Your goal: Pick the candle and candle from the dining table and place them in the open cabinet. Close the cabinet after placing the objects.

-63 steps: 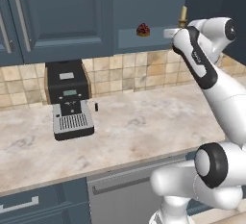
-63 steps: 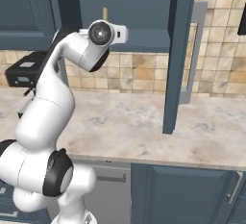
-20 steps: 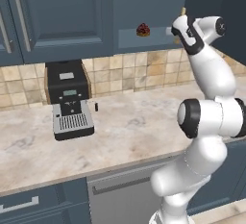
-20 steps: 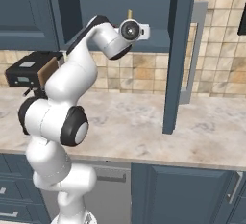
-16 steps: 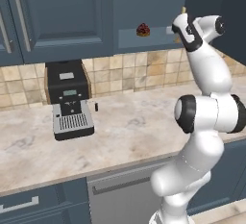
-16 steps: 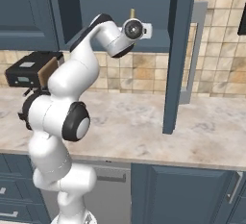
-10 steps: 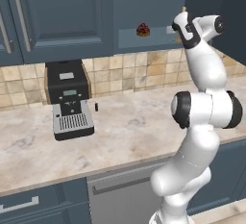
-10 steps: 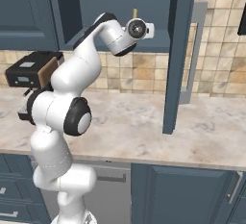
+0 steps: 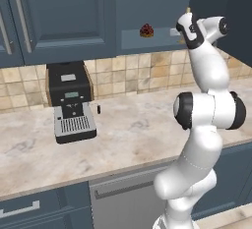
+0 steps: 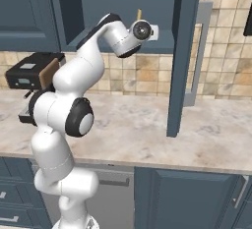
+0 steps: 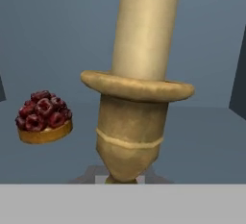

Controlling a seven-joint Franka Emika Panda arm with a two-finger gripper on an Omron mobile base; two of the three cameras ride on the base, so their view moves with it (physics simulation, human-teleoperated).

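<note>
We record the jaws pressed in on the candle (image 11: pixel 144 40), a thin cream stick seated in a brass candlestick (image 11: pixel 129 141) with a wide drip collar and a tapering cup below it; the fingertips themselves are not visible in the hand view, where the candlestick stands upright close to the camera. The gripper (image 9: pixel 186 26) sits at the open cabinet (image 10: pixel 118 2), at the level of its lowest shelf, and the cream tip of the candle pokes up just above the hand in both base views. Relative to the candle, a small berry tart (image 11: pixel 44 117) with dark red fruit on a tan crust rests on the cabinet shelf to the left in the hand view, apart from it; the same tart (image 9: pixel 146 30) shows on the shelf left of the gripper in the left base view. We cannot tell whether the candlestick foot touches the shelf. The cabinet door (image 10: pixel 179 56) stands swung out, edge-on to the right base view, right of the candle, its vertical silver handle (image 10: pixel 197 56) beside it. Below the cabinet runs a tan tiled backsplash (image 9: pixel 128 75) and a beige marbled counter (image 9: pixel 128 129). A black and silver coffee machine (image 9: pixel 71 100) stands on the counter, well to the left of the candle and lower. The white arm (image 9: pixel 204 120) rises from below the counter edge up to the cabinet.
</note>
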